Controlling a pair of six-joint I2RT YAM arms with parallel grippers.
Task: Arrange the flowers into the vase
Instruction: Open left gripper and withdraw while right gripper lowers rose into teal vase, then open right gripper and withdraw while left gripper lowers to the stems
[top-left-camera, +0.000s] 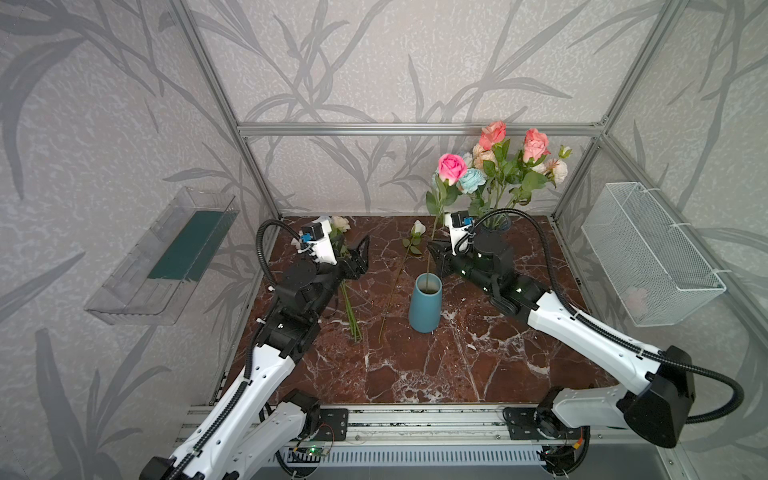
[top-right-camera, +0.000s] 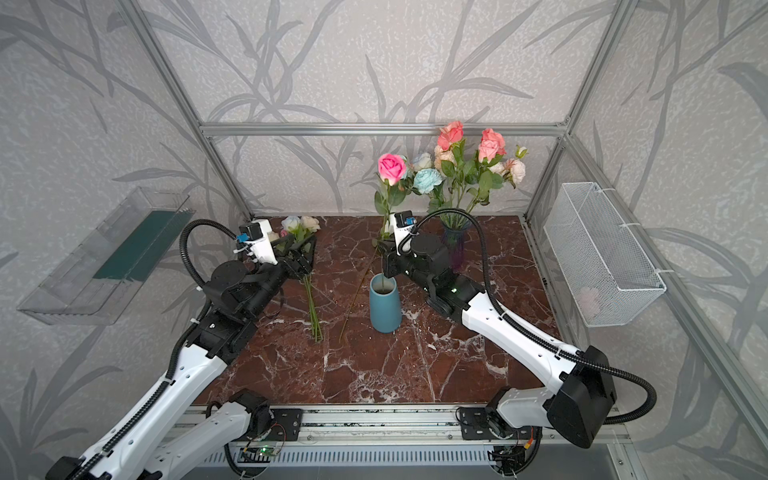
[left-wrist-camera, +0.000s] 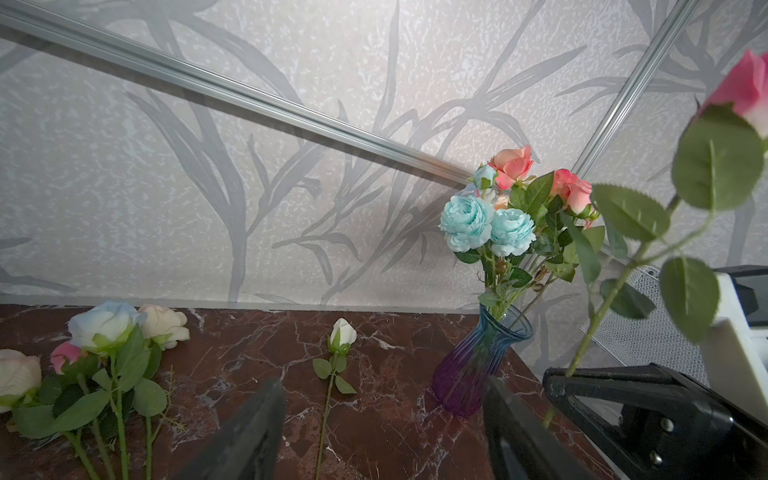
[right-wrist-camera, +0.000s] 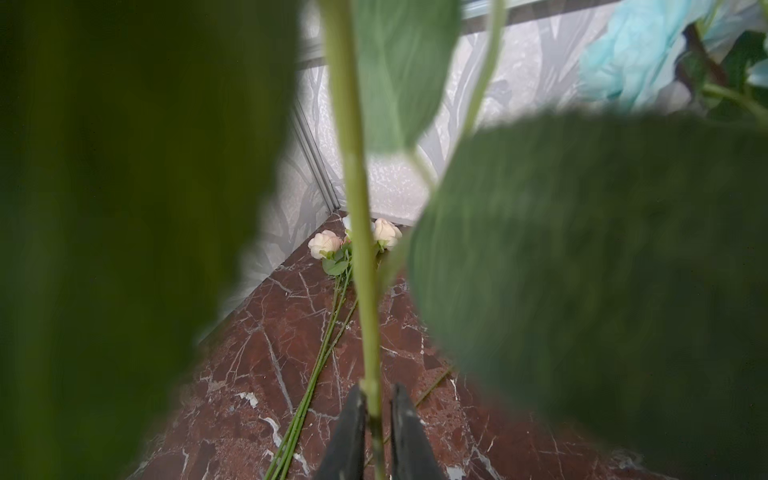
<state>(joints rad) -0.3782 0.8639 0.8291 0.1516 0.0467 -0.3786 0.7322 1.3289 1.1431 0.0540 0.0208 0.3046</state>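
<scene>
Nearest me, the blue vase (top-left-camera: 424, 307) holds the stem of the pink rose (top-left-camera: 452, 167). My right gripper (right-wrist-camera: 377, 388) is slightly parted around that stem. My left gripper (left-wrist-camera: 383, 381) is spread wide over the loose flowers (left-wrist-camera: 104, 328) lying on the table (top-left-camera: 415, 374). At the back, a glass vase (left-wrist-camera: 482, 365) holds a bouquet (left-wrist-camera: 490, 224).

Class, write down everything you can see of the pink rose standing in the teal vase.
The pink rose is artificial and fabric-looking: one full bloom, paler at its base, on a long thin green stem with broad serrated leaves. It stands roughly upright, its foot inside the teal vase at the middle of the table. The right pincer flanks the stem above the rim, a slight gap showing beside one finger.
</scene>
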